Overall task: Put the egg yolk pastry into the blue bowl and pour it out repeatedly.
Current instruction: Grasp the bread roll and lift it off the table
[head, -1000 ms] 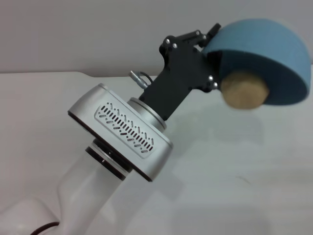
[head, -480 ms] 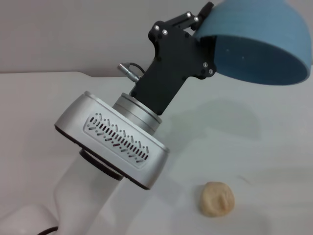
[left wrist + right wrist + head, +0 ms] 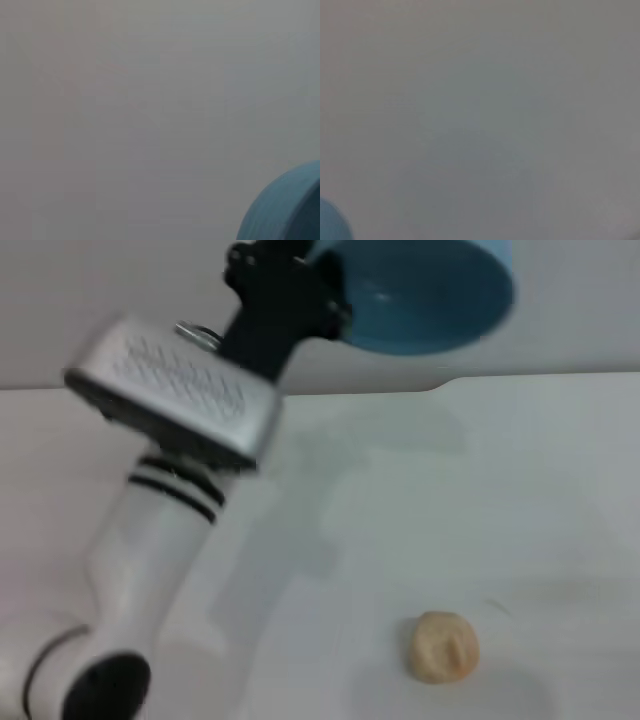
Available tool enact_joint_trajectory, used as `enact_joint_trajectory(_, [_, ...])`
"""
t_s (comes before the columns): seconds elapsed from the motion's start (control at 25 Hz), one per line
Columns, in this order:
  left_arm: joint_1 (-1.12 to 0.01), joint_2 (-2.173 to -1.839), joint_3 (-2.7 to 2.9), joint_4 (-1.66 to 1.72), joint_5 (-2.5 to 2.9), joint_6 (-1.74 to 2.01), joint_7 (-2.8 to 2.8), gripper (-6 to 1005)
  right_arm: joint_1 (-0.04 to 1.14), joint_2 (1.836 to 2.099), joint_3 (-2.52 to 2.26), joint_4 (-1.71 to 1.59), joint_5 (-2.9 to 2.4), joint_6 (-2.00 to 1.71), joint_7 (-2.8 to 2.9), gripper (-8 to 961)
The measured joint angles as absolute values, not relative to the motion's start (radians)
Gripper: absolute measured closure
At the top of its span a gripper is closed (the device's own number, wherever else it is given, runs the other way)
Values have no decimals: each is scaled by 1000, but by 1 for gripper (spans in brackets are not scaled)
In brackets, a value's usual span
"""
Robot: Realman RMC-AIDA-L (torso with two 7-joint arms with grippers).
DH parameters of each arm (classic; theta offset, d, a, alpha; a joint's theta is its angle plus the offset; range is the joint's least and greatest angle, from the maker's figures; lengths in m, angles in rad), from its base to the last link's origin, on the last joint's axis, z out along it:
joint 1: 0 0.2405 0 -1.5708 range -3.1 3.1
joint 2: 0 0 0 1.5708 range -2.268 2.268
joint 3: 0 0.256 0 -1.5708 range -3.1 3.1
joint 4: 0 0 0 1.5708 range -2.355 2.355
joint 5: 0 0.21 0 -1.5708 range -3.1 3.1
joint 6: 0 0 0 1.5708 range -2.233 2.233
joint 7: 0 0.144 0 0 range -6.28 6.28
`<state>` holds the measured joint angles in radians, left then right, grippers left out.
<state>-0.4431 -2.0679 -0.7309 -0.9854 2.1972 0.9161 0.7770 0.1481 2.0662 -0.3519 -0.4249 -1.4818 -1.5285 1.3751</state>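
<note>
The egg yolk pastry, a small tan bun with a creased top, lies on the white table near the front, right of centre. High above it, at the top of the head view, the blue bowl hangs tipped with its mouth facing down and towards me, and nothing shows inside it. My left gripper is shut on the bowl's left rim, and the silver wrist and white arm slant down to the lower left. A curved part of the blue bowl shows in the left wrist view. My right gripper is out of view.
The white table runs back to a grey wall, with a step in its rear edge near the middle. A small blue patch sits in a corner of the right wrist view, which otherwise shows plain grey.
The pastry dropped out of the tipped bowl onto the table and now lies still. The left arm has since swung the bowl up and to the left.
</note>
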Motion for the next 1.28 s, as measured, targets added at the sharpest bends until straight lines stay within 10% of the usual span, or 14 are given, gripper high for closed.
enact_joint_trajectory(1.28, [-740,-2054,-1811,-1023,2604,-1145,384,983,405,2071,-815,-838,-2195,-1443,2044,505])
